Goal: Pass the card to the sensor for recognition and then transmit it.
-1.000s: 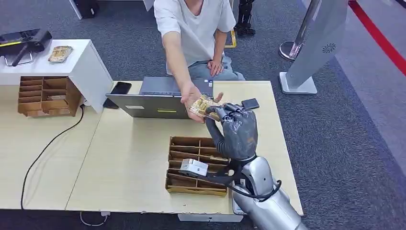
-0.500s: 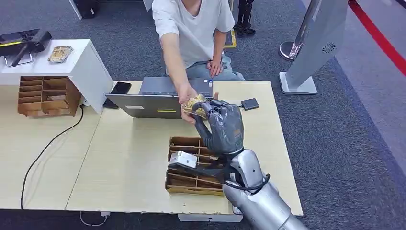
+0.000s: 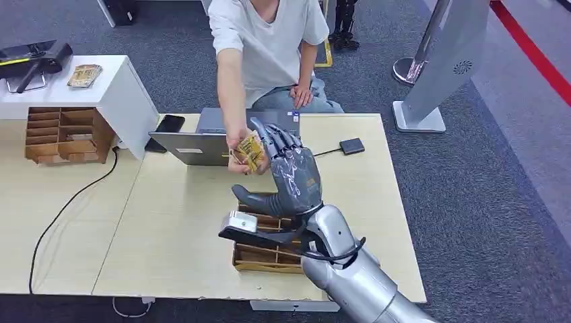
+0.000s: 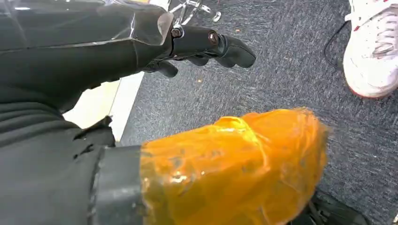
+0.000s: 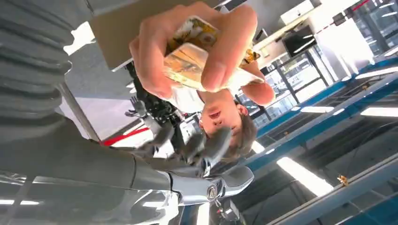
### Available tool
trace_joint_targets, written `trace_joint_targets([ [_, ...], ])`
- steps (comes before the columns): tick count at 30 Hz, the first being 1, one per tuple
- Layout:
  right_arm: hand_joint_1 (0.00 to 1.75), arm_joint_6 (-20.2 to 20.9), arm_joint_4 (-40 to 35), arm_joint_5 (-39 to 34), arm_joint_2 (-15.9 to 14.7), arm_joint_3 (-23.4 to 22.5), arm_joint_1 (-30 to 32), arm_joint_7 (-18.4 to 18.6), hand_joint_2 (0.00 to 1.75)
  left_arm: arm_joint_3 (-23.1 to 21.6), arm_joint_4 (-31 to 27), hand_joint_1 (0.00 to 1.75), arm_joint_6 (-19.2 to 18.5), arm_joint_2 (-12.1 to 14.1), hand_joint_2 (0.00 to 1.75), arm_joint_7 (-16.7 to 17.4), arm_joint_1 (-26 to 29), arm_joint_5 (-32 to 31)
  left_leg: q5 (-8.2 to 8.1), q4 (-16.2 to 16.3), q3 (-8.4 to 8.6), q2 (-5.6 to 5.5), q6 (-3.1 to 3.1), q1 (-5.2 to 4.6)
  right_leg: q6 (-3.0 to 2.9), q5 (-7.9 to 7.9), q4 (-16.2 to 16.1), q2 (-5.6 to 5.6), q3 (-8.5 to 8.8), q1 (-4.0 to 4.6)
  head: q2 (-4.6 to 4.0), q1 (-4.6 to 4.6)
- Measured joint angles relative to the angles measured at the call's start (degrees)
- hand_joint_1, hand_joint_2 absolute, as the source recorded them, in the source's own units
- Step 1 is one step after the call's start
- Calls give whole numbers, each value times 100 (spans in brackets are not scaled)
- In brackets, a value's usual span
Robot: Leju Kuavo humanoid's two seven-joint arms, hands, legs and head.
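1. We see the right robot hand (image 3: pixel 291 176) raised over the desk (image 3: pixel 182 222), fingers spread wide and holding nothing.
2. The card (image 3: pixel 248 152) is in the person's hand (image 3: pixel 244 149), just beside the robot fingertips (image 3: pixel 268 133); we think they do not touch, but the head view is not clear here.
3. The left robot hand (image 4: pixel 206 44) hangs over the floor, fingers partly curled, with nothing in it.
4. Risk: the raised fingers may catch the card or the person's hand if the arm moves toward them.
5. Risk: the arm is above the tray (image 3: pixel 262 256) and may knock it when it lowers.
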Motion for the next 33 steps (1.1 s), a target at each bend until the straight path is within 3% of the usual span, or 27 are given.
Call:
trace_joint_targets([
  [17, 0, -422, -409, -232, -22, 63, 177, -206, 0, 2, 0, 0, 164, -50, 0, 149, 1, 136, 0, 0, 1, 0, 0, 0, 0, 0, -1, 0, -1, 0, 0, -2],
  [26, 0, -444, -583, -236, -94, 63, 283, -212, 0, 4, 0, 0, 177, -76, 0, 149, 1, 142, 0, 0, 2, 1, 0, 0, 0, 0, -1, 1, -1, 0, 0, -2],
  [33, 0, -883, -1133, -477, -291, 63, 817, -604, 0, 22, 0, 0, 203, -103, 0, 92, -1, 267, -2, 0, 1, 0, 1, 0, 1, -2, -3, 0, -2, 0, 0, -2],
])
